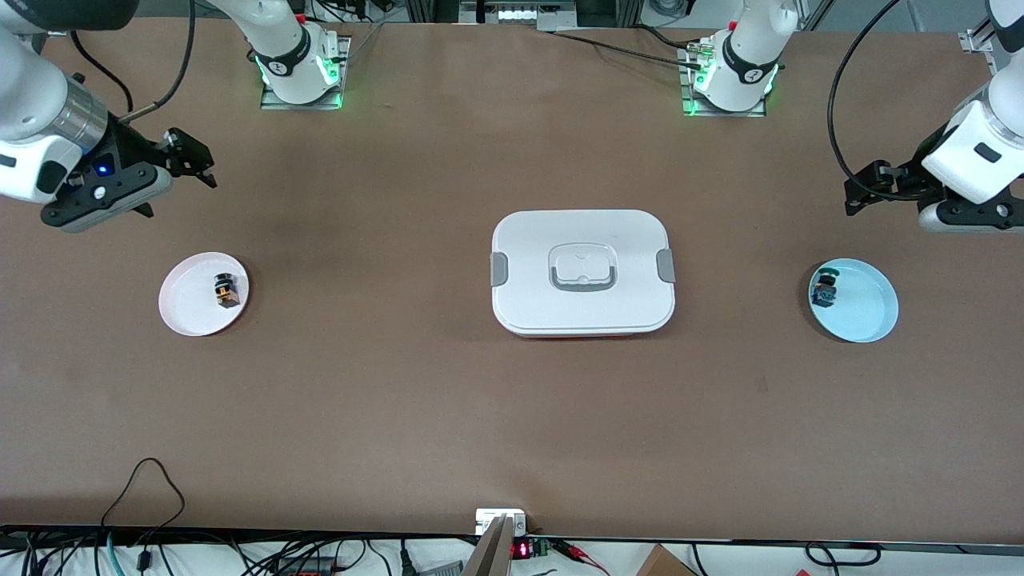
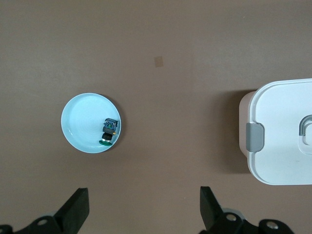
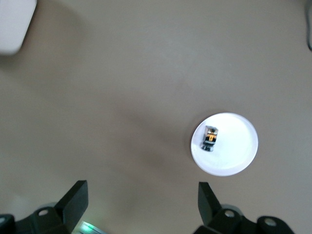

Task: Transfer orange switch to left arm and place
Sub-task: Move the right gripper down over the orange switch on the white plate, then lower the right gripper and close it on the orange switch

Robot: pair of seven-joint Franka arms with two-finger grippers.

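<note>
White box (image 1: 582, 240), pink plate (image 1: 188, 308), pale-blue plate (image 1: 868, 308)

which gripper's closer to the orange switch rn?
Right. The right gripper hangs open above the table by the pink plate holding the orange switch; the left gripper hangs open at the other end, past the box.

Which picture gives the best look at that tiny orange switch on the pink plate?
The right wrist view: the orange switch lies unobstructed on its pink plate, amber accents visible. The front view shows it small and darker. The left wrist view misses it.
</note>
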